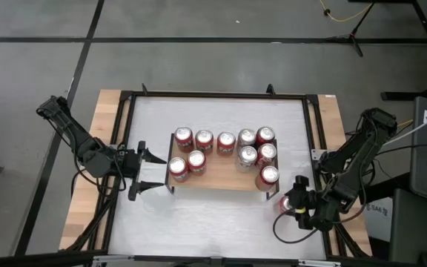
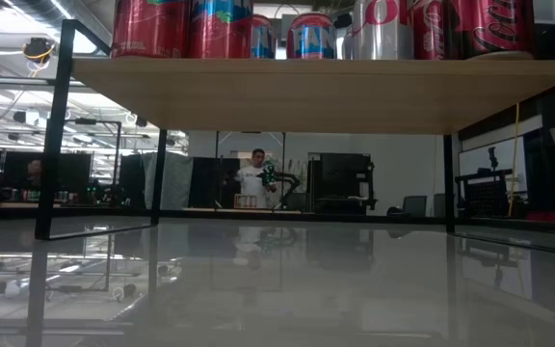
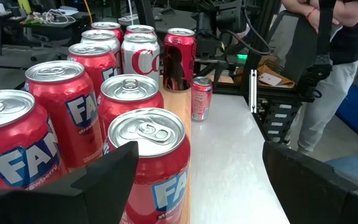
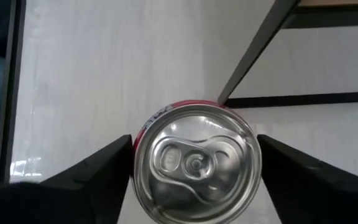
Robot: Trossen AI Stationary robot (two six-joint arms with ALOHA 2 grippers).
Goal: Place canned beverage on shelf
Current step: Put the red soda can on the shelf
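A red canned beverage [image 4: 194, 163] stands upright on the white table near its front right, just in front of the shelf's near right leg [image 4: 253, 50]. My right gripper [image 1: 293, 202] is shut on it. The shelf [image 1: 221, 178], a low wooden plank on thin black legs, stands mid-table and carries several red and silver cans [image 1: 196, 160]. My left gripper [image 1: 148, 172] hangs open at the shelf's left end, level with the can tops [image 3: 148, 134], touching nothing. My right gripper pinches the can's round side wall, just under the top rim [image 4: 137, 146], between its two fingers [image 4: 98, 168], one on each opposite side. The fingers slant down from above and from the table's right. The can stands upright with its bottom on the table.
A black frame [image 1: 313, 126] borders the white table surface, with wooden boards [image 1: 108, 126] outside it. There is free plank at the shelf's near middle [image 1: 224, 178]. People stand in the room beyond the table [image 3: 347, 37].
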